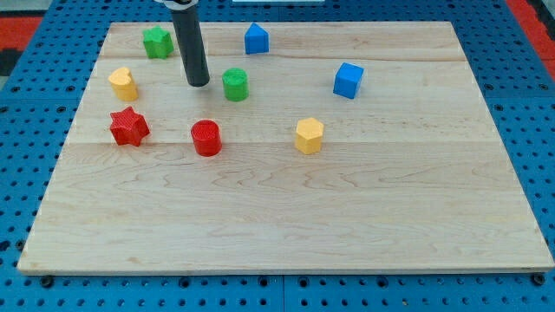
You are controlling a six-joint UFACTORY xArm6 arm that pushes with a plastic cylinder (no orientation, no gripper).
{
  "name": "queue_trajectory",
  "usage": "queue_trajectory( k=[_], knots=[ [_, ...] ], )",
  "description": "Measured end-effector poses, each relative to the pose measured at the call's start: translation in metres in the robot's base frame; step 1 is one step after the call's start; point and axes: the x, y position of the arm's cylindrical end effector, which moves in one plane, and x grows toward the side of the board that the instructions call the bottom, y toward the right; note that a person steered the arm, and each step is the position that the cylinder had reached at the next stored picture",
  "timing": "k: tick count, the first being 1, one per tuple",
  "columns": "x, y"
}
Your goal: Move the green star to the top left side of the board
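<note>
The green star [157, 42] sits near the top left corner of the wooden board [286, 208]. My tip [199, 83] rests on the board below and to the right of the star, apart from it. A green cylinder [235, 84] stands just right of my tip, with a small gap between them.
A yellow block [123, 83] and a red star [128, 126] lie at the view's left. A red cylinder [206, 138] is below my tip. A blue block [256, 39] is at the top, a blue cube [348, 80] right of centre, a yellow hexagon [309, 135] mid-board.
</note>
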Motion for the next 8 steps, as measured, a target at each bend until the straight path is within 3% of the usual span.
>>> queue_trajectory(
  k=[2, 4, 8],
  knots=[
    [-0.07, -0.022],
    [-0.048, -0.069],
    [-0.04, -0.084]
  ],
)
